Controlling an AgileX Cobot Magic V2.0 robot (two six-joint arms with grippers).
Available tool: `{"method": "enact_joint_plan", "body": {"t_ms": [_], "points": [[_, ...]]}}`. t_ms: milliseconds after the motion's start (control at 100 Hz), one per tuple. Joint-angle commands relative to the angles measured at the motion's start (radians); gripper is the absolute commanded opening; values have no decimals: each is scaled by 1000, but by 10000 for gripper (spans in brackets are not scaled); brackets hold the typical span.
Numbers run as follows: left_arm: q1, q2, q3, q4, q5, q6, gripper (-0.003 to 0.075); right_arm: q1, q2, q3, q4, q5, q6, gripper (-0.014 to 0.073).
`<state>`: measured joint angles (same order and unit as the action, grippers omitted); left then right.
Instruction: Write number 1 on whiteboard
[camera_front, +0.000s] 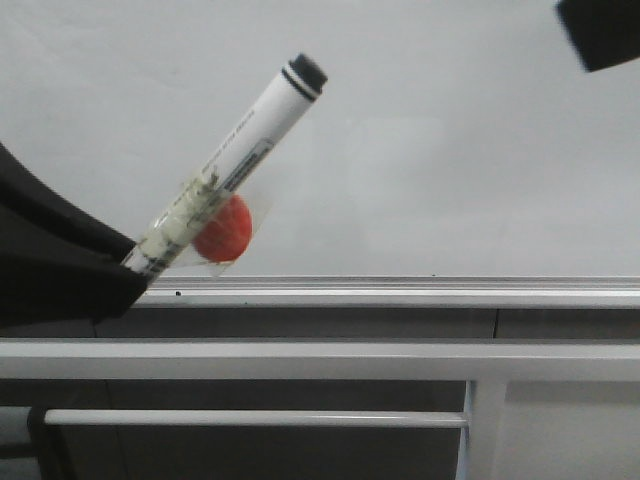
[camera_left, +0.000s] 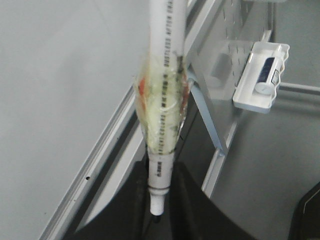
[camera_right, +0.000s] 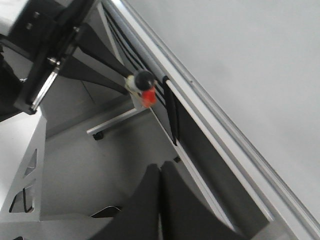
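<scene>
The whiteboard (camera_front: 450, 150) fills the front view above its silver rail (camera_front: 400, 292). No black stroke of the number 1 shows on it in any view. My left gripper (camera_front: 130, 262) is shut on the lower end of a white marker (camera_front: 235, 160). The marker tilts up to the right, its black end (camera_front: 305, 72) in front of the board; I cannot tell if it touches. A red ball (camera_front: 225, 230) is taped to the marker. The left wrist view shows the marker (camera_left: 162, 100) between the fingers (camera_left: 190, 210). My right gripper (camera_right: 160, 167) is shut and empty, well above the rail.
White metal bars (camera_front: 300, 360) run below the rail. A white tray holding an eraser (camera_left: 261, 75) hangs on the stand beside the board. A dark part of the right arm (camera_front: 600, 30) shows at the top right of the front view.
</scene>
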<state>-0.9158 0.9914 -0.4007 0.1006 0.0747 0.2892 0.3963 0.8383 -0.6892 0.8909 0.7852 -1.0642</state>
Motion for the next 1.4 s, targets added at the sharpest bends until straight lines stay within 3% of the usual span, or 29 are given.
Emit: {"method": "enact_joint_plan", "body": {"t_ms": [0, 170, 360, 430, 560, 630, 880, 1390], "points": [[-7, -17, -32, -2, -32, -1, -20, 149, 33, -20, 21, -166, -15, -62], [-7, -31, -32, 43, -13, -1, -20, 361, 63, 10, -30, -410, -15, -62], [-7, -63, -32, 76, -6, -1, -20, 392, 99, 26, -38, -412, -15, -43], [-7, -73, -32, 90, 8, -1, -20, 392, 108, 26, -38, -418, -15, 48], [-7, -73, -32, 125, 30, -1, -20, 392, 121, 26, -35, -450, -15, 323], [-7, -73, -32, 129, 28, -1, -20, 392, 123, 26, -35, -486, -15, 393], [-38, -71, -35, 197, -2, -1, -20, 392, 144, 21, -35, -512, -15, 311], [-60, -71, -35, 199, -23, -1, -20, 396, 298, -91, -20, -420, -15, 311]]}}
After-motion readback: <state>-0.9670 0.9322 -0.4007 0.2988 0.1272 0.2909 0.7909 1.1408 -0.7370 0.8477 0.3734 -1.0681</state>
